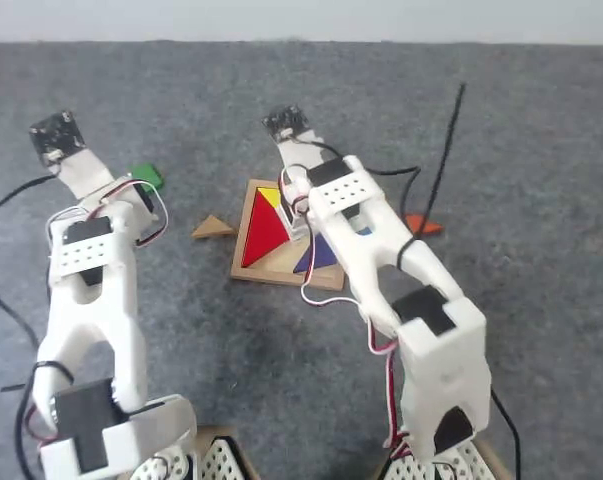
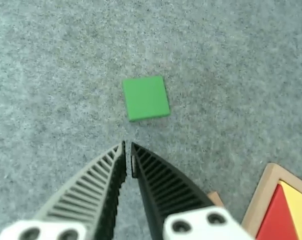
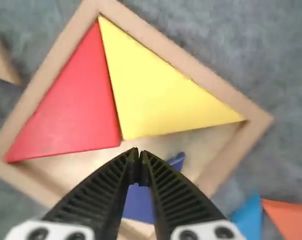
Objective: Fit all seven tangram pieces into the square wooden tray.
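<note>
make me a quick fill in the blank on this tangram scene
The large triangle beside the red triangle in the tray is ____.
The left gripper hangs over the carpet near the ____ square.
Inside or outside the tray? The tan triangle lies ____ it.
Missing: yellow, green, outside.

The square wooden tray (image 3: 48, 75) lies mid-table. A red triangle (image 3: 70, 115) and a yellow triangle (image 3: 151, 95) lie flat in it, edge to edge. A dark blue piece (image 1: 318, 257) sits at its near right. A tan triangle (image 1: 213, 227) lies just left, a green square (image 2: 145, 98) farther left. An orange piece (image 1: 423, 226) and a light blue piece (image 3: 248, 215) lie right.
</note>
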